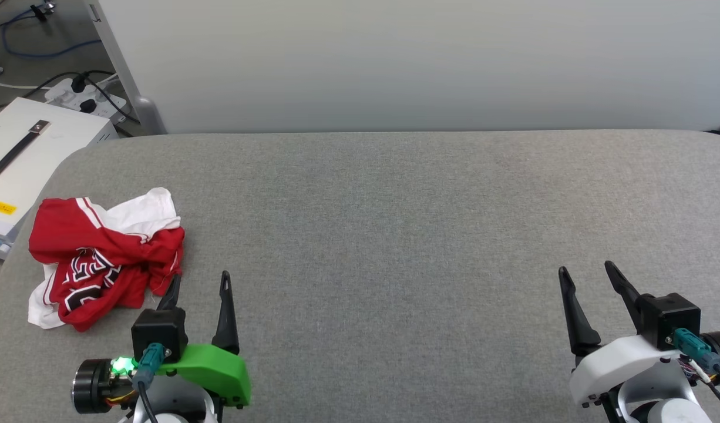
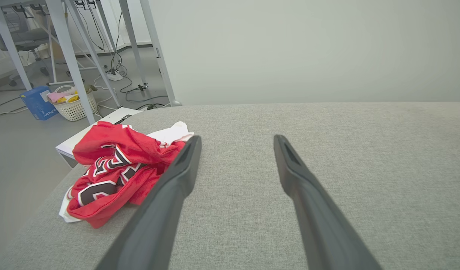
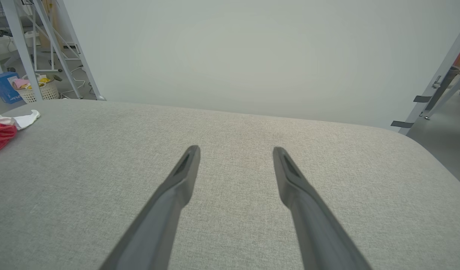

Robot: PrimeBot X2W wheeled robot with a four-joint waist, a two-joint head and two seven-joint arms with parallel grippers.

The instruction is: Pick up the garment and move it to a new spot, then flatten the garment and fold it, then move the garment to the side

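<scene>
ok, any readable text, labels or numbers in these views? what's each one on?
Nothing reads cleanly.
garment: black, white-outlined lettering, crumpled into the folds; no whole word or number can be made out.
yellow sticker on the white case: dark print, too small to read.
blue box on the floor: white print, too blurred to read.

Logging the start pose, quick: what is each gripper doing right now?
Left gripper: jaws open, holding nothing, close to the garment.
Right gripper: jaws open, holding nothing.
</scene>
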